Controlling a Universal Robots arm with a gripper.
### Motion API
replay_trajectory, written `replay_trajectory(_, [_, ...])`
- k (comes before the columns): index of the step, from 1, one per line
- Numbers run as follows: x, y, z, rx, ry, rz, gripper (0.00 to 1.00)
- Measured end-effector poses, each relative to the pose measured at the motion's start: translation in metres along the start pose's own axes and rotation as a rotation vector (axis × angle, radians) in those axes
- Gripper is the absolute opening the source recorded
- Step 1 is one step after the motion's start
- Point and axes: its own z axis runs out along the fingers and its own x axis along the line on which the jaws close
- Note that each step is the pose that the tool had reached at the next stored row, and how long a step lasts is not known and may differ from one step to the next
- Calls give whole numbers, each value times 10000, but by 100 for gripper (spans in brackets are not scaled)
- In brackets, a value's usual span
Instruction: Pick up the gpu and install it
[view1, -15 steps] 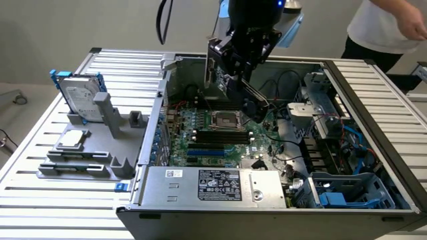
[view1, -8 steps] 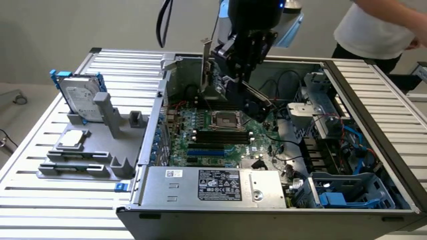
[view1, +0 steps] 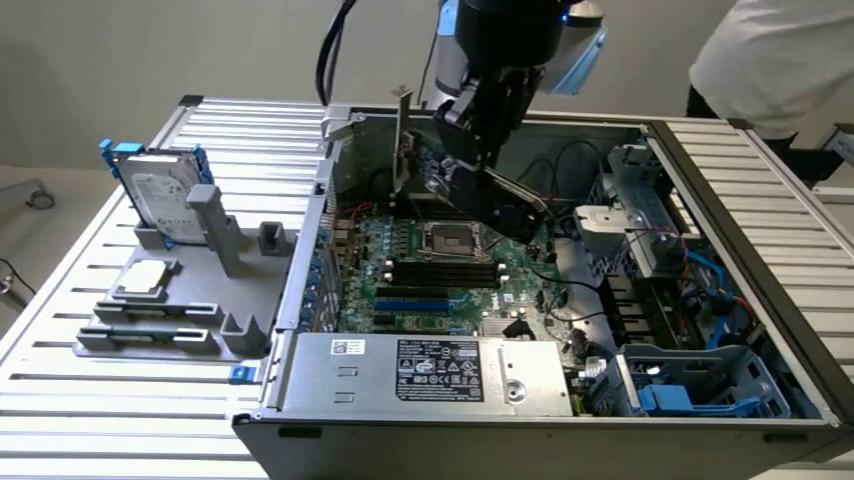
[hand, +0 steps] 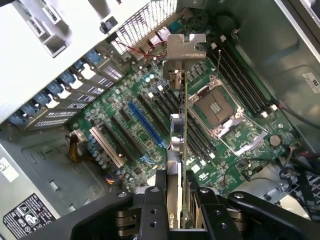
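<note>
Gpu (view1: 430, 170) was clamped in the gripper (view1: 470, 150), held upright on edge over the open computer case (view1: 747, 200). Jaws were partly closed, only as wide as the card is thick, one finger on each flat face.

Wrist view: card was edge-on, running straight out from between the fingers (hand: 150, 212), with the silver end bracket (hand: 186, 47) at the far end, away from the gripper.

Card hung above the motherboard (view1: 427, 290), its line falling between the expansion slots and the CPU socket (hand: 220, 107). Couldn't tell whether its lower edge touched any slot. Long blue slot (hand: 147, 127) lay just beside that line, uncovered.

Exterior view: bracket sat near the case's back wall, on the exterior view's left of the gripper. Hard drive (view1: 163, 195) stood on the grey rack (view1: 174, 300) outside the case, well apart.
</note>
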Motion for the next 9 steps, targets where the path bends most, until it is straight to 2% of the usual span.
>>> replay_trajectory(9, [-1,-3,77,-7,-3,-1642,26])
